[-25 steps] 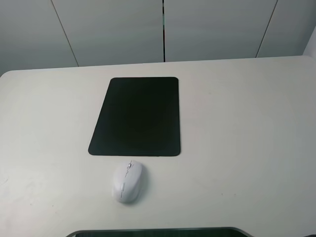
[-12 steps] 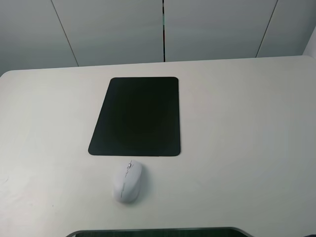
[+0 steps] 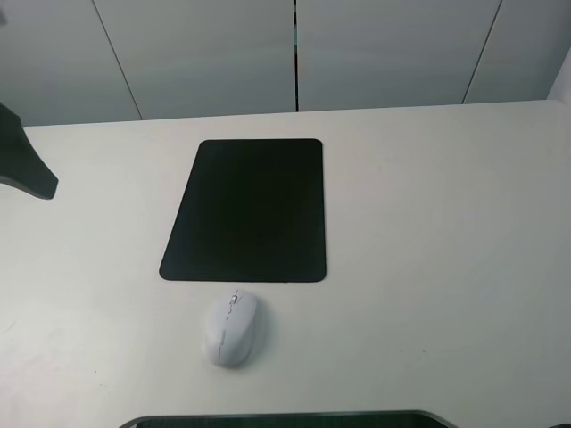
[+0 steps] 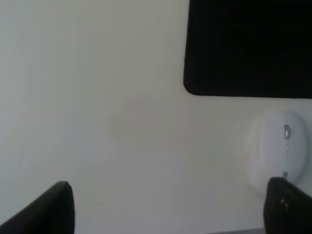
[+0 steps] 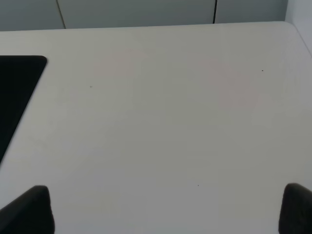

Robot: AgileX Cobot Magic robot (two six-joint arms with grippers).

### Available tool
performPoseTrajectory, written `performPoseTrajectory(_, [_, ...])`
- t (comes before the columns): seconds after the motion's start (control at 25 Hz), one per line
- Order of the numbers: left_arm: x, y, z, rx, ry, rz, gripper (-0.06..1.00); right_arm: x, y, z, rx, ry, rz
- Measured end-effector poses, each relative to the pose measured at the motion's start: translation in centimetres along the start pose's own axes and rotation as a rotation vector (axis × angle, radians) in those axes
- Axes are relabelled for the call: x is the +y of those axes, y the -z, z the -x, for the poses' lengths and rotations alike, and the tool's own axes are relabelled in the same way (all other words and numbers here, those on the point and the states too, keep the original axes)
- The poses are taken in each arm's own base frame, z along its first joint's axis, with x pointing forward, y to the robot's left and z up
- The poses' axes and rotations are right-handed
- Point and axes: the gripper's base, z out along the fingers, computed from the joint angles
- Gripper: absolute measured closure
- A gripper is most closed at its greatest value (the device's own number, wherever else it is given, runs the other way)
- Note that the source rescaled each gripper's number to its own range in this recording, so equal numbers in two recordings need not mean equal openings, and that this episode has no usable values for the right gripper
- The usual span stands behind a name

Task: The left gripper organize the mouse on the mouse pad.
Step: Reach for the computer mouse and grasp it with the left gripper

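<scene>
Here, mouse [image 3: 232,327] long axis and wheel end toward mouse pad [image 3: 245,210], left gripper [image 4: 168,207] spread wide, empty.

The high camera looks down from above the near edge of the bench [image 3: 446,223], facing the far wall panels [image 3: 214,53], far enough back to hold the whole mouse pad [image 3: 245,209] and the mouse [image 3: 232,327]. The left wrist camera is closer, over the bench's left part, looking steeply down past the left gripper [image 4: 168,214]; it shares the pad's near-left corner and the mouse. The right wrist camera sits low on the right, facing far, sharing only the pad's far-right corner.
</scene>
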Motion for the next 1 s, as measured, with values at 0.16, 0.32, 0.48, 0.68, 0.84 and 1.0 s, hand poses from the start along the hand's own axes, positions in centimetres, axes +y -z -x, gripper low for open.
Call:
performPoseTrajectory(0.16, [-2.7,-1.7,-0.1,0.081,-0.037,-0.01,-0.03,0.0,0.0,0.0,0.0,0.0,0.0])
performPoseTrajectory(0.32, [-5.4,-3.8,-0.7,0.172,-0.065,0.003,-0.03,0.0,0.0,0.0,0.0,0.0,0.0])
performPoseTrajectory(0.48, [-8.1,-5.4,-1.0,0.236,-0.124,0.013,-0.03,0.0,0.0,0.0,0.0,0.0,0.0])
performPoseTrajectory(0.68, [-10.4,-7.8,-1.3,0.282,-0.14,0.033,-0.03,0.0,0.0,0.0,0.0,0.0,0.0])
performPoseTrajectory(0.84, [-11.5,-9.7,-1.7,0.332,-0.127,0.036,-0.03,0.0,0.0,0.0,0.0,0.0,0.0])
performPoseTrajectory(1.0, [-12.2,-10.8,-2.4,0.375,-0.112,0.043,-0.03,0.0,0.0,0.0,0.0,0.0,0.0])
